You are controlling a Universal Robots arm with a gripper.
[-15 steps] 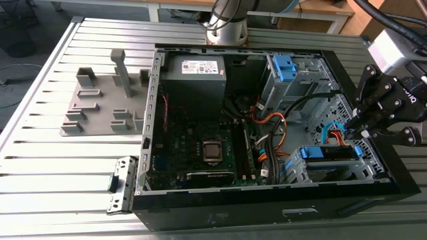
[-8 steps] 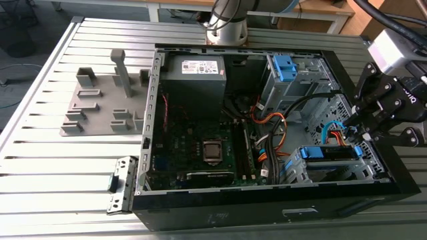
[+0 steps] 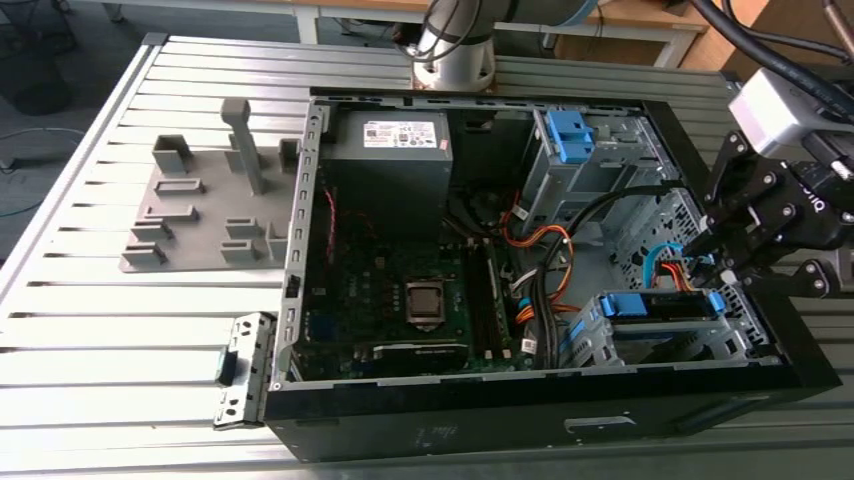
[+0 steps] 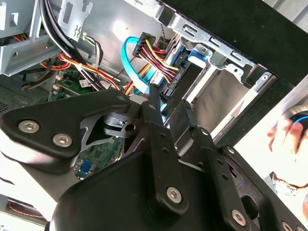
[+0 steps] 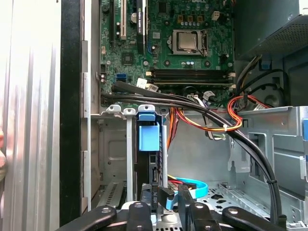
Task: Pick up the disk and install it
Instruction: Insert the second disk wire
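Hovering inside the computer case (image 3: pixel 534 440), close to its drive cage (image 3: pixel 741 335), the gripper (image 5: pixel 171 196) has its two black fingers (image 5: pixel 186 204) a little apart with nothing clamped between them, as both wrist views show. Just beyond the fingertips the disk (image 5: pixel 148 137) sits on edge in that cage, inside the case, with its blue bracket tab at the end away from the gripper. A light-blue flat cable (image 5: pixel 190 186) and a bundle of red, yellow and black wires (image 4: pixel 156 57) reach the disk's near end. Deeper in the case, thick black cables (image 5: pixel 192 103) cross above the cage, and past them the green motherboard (image 5: pixel 183 29) lies flat on the case floor. At the case's far end stands the grey power-supply box (image 3: pixel 394 150), with a second cage carrying a blue latch (image 3: pixel 567 135) beside it. Outside the case, a grey fixture (image 3: pixel 200 215) rests on the slatted metal table (image 3: pixel 80 340), and a person's hand (image 4: pixel 288 144) shows beyond the case's black wall.
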